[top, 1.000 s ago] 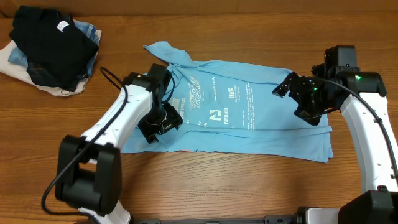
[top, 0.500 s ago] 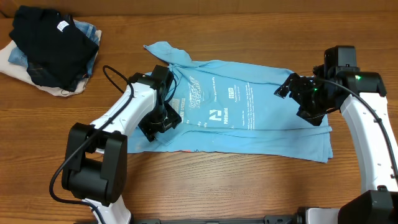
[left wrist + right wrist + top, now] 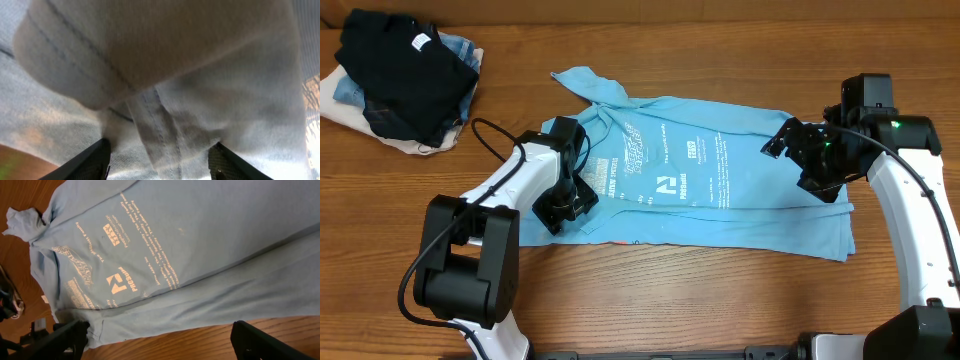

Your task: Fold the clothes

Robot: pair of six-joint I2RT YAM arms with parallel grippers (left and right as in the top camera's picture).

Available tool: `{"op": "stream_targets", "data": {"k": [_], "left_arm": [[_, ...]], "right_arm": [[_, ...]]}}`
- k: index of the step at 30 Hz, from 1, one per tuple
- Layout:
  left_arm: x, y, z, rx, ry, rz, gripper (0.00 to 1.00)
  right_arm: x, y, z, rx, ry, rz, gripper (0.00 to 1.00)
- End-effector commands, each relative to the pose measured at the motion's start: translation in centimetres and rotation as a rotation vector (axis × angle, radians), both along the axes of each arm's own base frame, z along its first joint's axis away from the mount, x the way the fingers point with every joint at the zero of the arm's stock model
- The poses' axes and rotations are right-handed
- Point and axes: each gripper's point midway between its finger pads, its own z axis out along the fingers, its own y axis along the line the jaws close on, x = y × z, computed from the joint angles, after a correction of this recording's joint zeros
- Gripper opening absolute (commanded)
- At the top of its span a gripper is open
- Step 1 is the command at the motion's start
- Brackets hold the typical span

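The light blue shirt [image 3: 720, 190] lies spread on the wooden table, printed lettering up, collar toward the upper left. My left gripper [image 3: 560, 205] is pressed down on the shirt's lower left part. In the left wrist view its jaws [image 3: 159, 162] stand apart with a raised seam fold of blue fabric [image 3: 155, 130] between them, gaps on both sides. My right gripper [image 3: 790, 160] hovers open above the shirt's right side. The right wrist view shows the shirt [image 3: 200, 240] and bare table below its hem, with nothing between the fingers [image 3: 160, 340].
A pile of other clothes [image 3: 400, 85], a black garment with a white tag [image 3: 420, 42] on top, sits at the table's far left. Bare wood [image 3: 670, 290] runs along the front edge below the shirt.
My left gripper has slid left and a little toward the front, to the shirt's lower left area, and its jaws have narrowed slightly. The right arm has not moved.
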Motion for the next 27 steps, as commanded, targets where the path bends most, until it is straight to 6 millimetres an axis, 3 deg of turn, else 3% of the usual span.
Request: {"op": "stream_targets", "data": {"k": [1, 4, 12, 16, 27], "left_arm": [[-0.2, 0.4, -0.5, 0.021, 0.004, -0.011, 0.66], [0.0, 0.3, -0.5, 0.020, -0.004, -0.011, 0.64], [0.1, 0.3, -0.5, 0.019, -0.006, -0.011, 0.30], [0.3, 0.3, -0.5, 0.017, -0.013, -0.011, 0.18], [1.3, -0.9, 0.2, -0.042, -0.038, -0.011, 0.04]], "right_arm": [[0.3, -0.1, 0.7, -0.010, -0.023, -0.003, 0.96], [0.2, -0.1, 0.7, -0.010, -0.023, -0.003, 0.97], [0.3, -0.1, 0.7, -0.010, -0.023, -0.003, 0.96], [0.3, -0.1, 0.7, -0.010, -0.023, -0.003, 0.96], [0.3, -0.1, 0.7, -0.010, -0.023, -0.004, 0.96]]}}
